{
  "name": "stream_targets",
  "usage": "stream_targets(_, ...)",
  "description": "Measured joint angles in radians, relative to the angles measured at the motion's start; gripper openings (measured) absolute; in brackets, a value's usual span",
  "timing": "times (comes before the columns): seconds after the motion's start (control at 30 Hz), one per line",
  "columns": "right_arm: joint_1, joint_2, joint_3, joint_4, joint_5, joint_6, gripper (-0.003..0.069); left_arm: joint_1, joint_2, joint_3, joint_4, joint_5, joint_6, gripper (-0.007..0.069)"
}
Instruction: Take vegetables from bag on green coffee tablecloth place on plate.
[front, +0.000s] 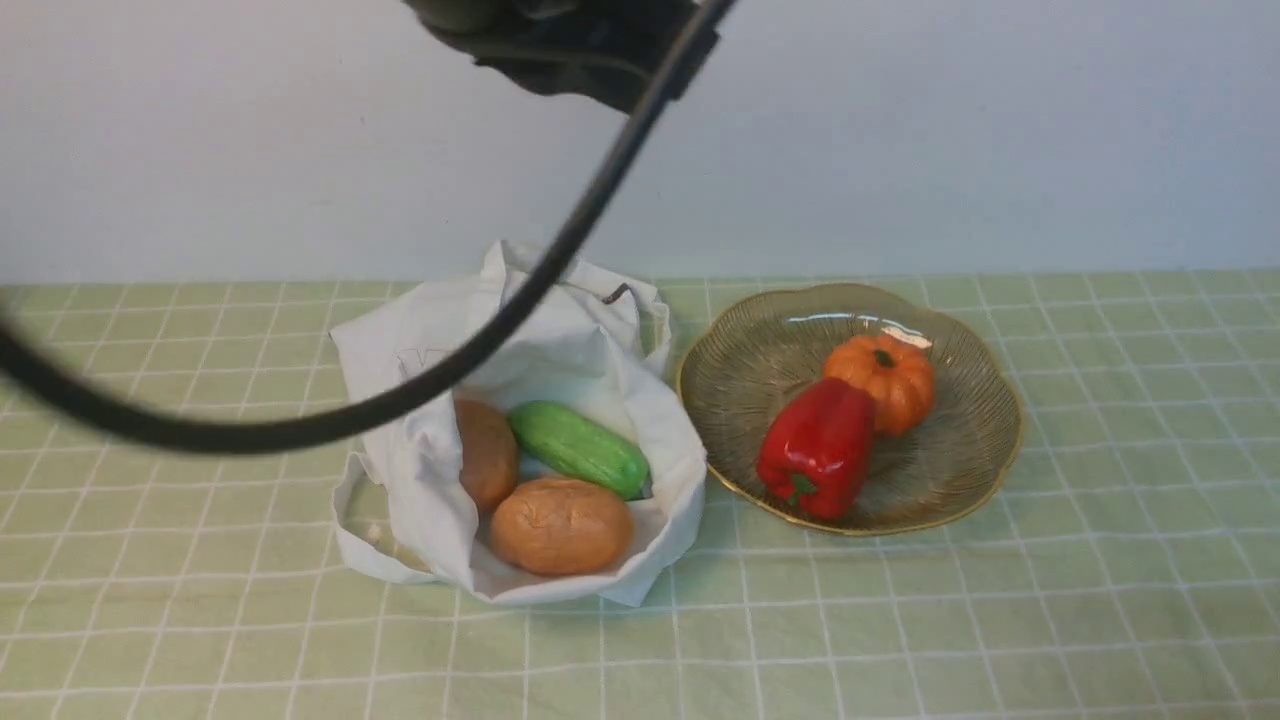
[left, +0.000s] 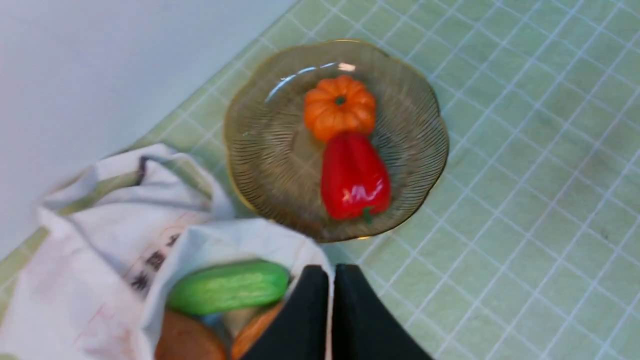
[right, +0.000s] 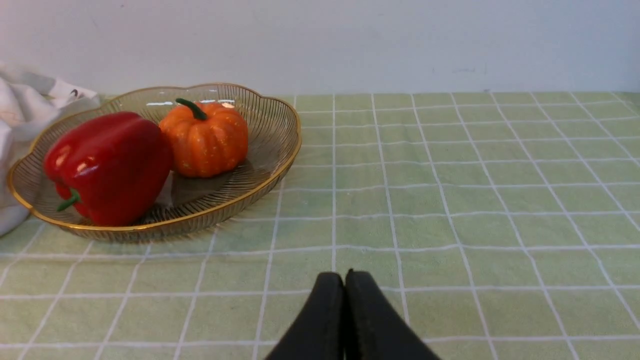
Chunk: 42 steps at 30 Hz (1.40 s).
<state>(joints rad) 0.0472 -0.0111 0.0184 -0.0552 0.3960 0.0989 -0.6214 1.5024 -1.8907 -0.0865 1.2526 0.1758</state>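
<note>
The white bag lies open on the green tablecloth. It holds a green cucumber and two brown potatoes. The glass plate to its right holds the red bell pepper. My left gripper is shut and empty, hovering over the bag's edge beside the cucumber. My right gripper is shut and empty, low over the cloth to the right of the plate and pepper.
An orange toy pumpkin sits on the plate behind the pepper. A black arm part and its cable hang across the top and left of the front view. A pale wall bounds the table's far edge.
</note>
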Motion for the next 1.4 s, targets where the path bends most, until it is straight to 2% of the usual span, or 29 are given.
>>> stream_targets(0.1, 0.000, 0.000, 0.000, 0.000, 0.000, 0.000, -0.0015, 0.000, -0.093, 0.110, 0.006, 0.001, -0.002, -0.0005)
stream_targets(0.27, 0.000, 0.000, 0.000, 0.000, 0.000, 0.000, -0.0015, 0.000, -0.301, 0.494, -0.047, -0.019, -0.008, -0.0005)
stream_targets(0.33, 0.000, 0.000, 0.000, 0.000, 0.000, 0.000, -0.0015, -0.001, -0.401, 0.718, -0.099, -0.145, 0.020, -0.0005)
stream_targets(0.47, 0.000, 0.000, 0.000, 0.000, 0.000, 0.000, -0.0015, -0.006, -0.541, 1.023, -0.184, -0.401, 0.043, -0.0005)
stream_targets(0.7, 0.000, 0.000, 0.000, 0.000, 0.000, 0.000, -0.0015, -0.008, -0.679, 1.368, -0.361, -0.893, 0.062, -0.0005)
stream_targets(0.8, 0.000, 0.000, 0.000, 0.000, 0.000, 0.000, -0.0015, -0.008, -0.684, 1.419, -0.391, -0.977, 0.062, -0.0005)
stream_targets(1.27, 0.000, 0.000, 0.000, 0.000, 0.000, 0.000, -0.0015, -0.008, -0.680, 1.434, -0.401, -0.984, 0.074, -0.0005)
stream_targets(1.4, 0.000, 0.000, 0.000, 0.000, 0.000, 0.000, -0.0015, -0.008, -0.689, 1.448, -0.370, -0.988, 0.141, -0.0005)
